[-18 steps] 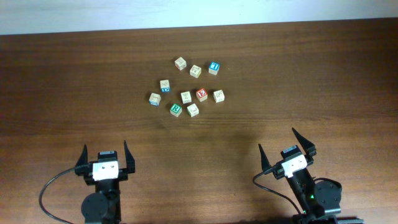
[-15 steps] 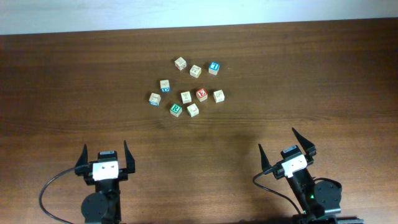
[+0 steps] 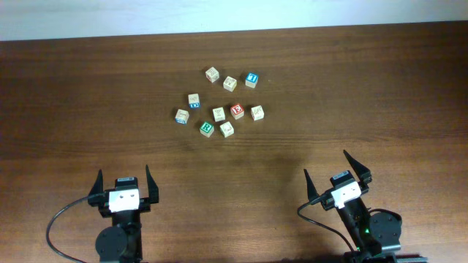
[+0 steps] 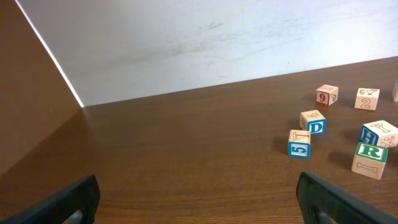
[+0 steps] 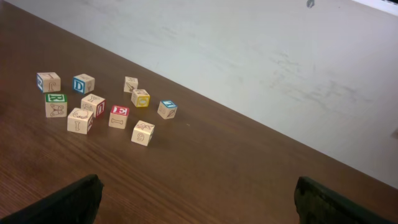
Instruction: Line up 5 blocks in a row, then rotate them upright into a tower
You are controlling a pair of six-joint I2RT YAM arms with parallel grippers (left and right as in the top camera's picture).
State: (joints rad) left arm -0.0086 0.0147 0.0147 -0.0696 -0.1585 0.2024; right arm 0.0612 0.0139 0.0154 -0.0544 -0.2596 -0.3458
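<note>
Both arms sat at the near edge of the table (image 3: pixel 380 88), left gripper (image 3: pixel 123 175) and right gripper (image 3: pixel 325 164) spread wide, nothing held. Blocks were clustered mid-table, well apart from both: green R block (image 3: pixel 207 128) just beside a tan block (image 3: pixel 227 129), red E block (image 3: pixel 237 110) between two more tan ones. Blue-topped cube (image 3: pixel 251 79) lay farther back

Seemingly a lab: bare table (image 3: pixel 73 109), white backdrop (image 4: pixel 186 37).
</note>
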